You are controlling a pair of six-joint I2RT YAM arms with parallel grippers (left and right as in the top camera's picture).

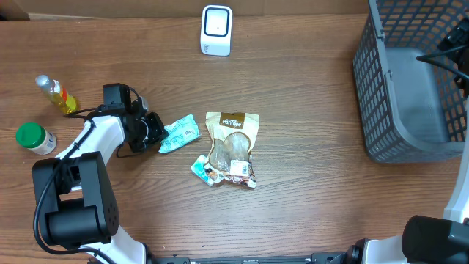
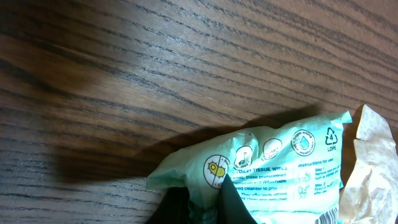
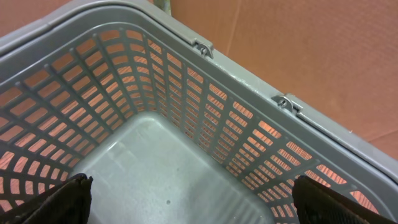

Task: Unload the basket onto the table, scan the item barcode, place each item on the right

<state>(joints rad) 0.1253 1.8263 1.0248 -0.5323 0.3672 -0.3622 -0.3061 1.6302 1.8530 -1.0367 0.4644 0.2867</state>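
One green wipes packet (image 1: 181, 133), long axis diagonal, one end at left pincer (image 1: 152, 132).

Heading on green packet (image 2: 273, 162): "TOILET TISSUE WIPES"
Under recycling triangle (image 2: 330, 135), same packet: "LDPE"
Instruction column: "Step 1", "Step 2"; finer print unreadable
Logo on brown pouch (image 1: 232, 136): starts "pant", the rest too small to read

The table (image 1: 308, 73) is dark, grained wood with a dull sheen. The pack (image 2: 280, 162) is thin, crinkled plastic film (glossy, mint). The basket (image 3: 155, 168) is smooth grey plastic, and the pouch (image 1: 232, 125) looks papery.
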